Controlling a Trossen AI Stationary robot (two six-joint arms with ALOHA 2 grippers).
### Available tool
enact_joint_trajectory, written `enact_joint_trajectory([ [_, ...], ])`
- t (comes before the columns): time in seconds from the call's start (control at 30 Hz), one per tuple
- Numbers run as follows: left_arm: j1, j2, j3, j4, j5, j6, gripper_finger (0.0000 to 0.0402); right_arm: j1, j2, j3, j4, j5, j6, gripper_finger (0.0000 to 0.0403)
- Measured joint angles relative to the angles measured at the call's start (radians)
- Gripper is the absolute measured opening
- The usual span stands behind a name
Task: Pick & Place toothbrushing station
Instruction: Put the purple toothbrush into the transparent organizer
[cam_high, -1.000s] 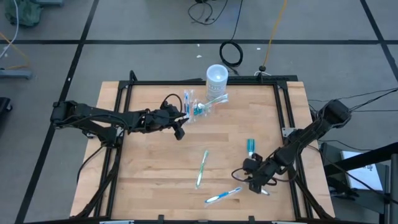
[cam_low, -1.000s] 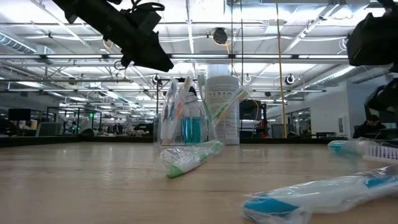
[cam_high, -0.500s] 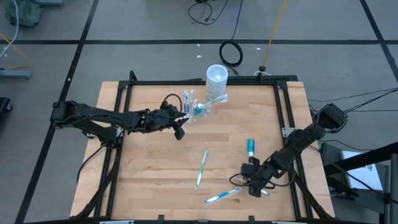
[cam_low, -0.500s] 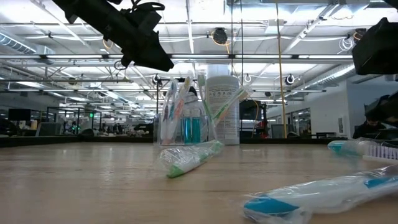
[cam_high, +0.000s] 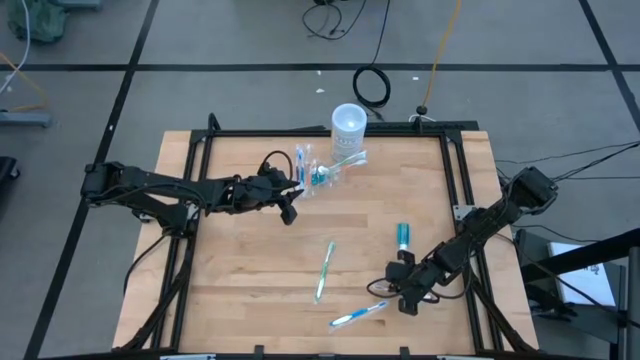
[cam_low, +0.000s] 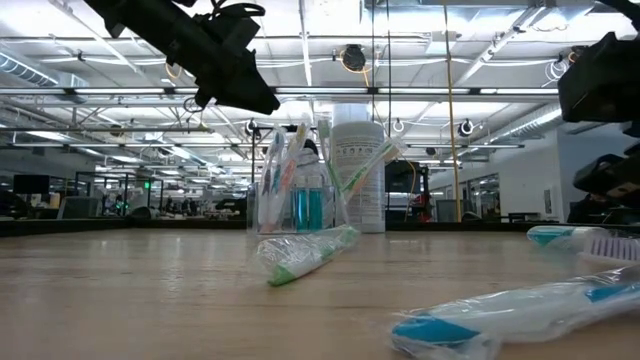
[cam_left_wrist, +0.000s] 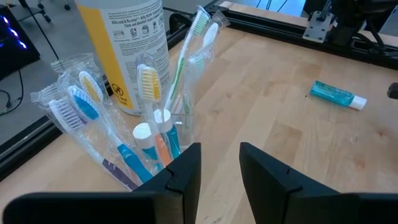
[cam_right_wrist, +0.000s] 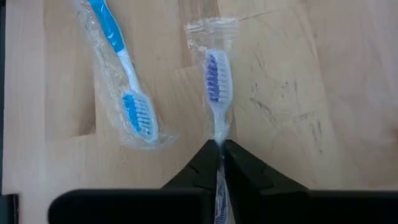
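In the high view the right gripper (cam_high: 408, 300) sits low over the front right part of the table (cam_high: 250, 250), and its own body hides what lies under it; only the right wrist view shows the fingertips pinched together on the handle of a wrapped purple-bristled toothbrush (cam_right_wrist: 217, 93), whose lower handle is cut off behind the fingers. Beside it lies a wrapped blue toothbrush (cam_right_wrist: 127, 81), apart from the purple one. In the low view the right arm is only a dark mass at the picture's edge. Against the frame a second ago, the right gripper has moved slightly nearer the front toothbrushes and its fingers, then spread, have clamped; the left arm has not shifted. The toothbrushing station (cam_high: 312, 172) stands at the back centre of the table, just beside the white canister (cam_high: 348, 125): a small clear holder, its walls hard to trace, upright and crowded with wrapped brushes and small tubes. The left gripper (cam_left_wrist: 219, 163) hovers just beside it, fingers parted and holding nothing. A green toothbrush (cam_high: 325, 268) and a teal tube (cam_high: 402, 236) lie loose on the table.
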Motion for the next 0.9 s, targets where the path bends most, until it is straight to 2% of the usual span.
enact_joint_trajectory([
  [0.13,0.000,0.000,0.000,0.000,0.000,-0.001,0.0118,-0.002,-0.014,-0.001,-0.007,0.024,-0.046,0.0005],
  [0.3,0.000,0.000,0.000,0.000,0.000,-0.001,0.0118,-0.013,-0.097,-0.003,-0.014,0.138,-0.135,0.0002],
  [0.47,0.000,0.000,0.000,0.009,0.000,-0.001,0.0118,-0.046,-0.202,-0.003,-0.013,0.254,-0.307,0.0001],
  [0.73,0.000,0.000,0.000,0.041,0.000,-0.001,0.0118,-0.158,-0.340,-0.002,0.001,0.336,-0.579,0.0000],
  [0.9,0.000,0.000,0.000,0.043,0.000,0.000,0.0118,-0.268,-0.418,-0.002,0.103,0.374,-0.738,0.0000],
])
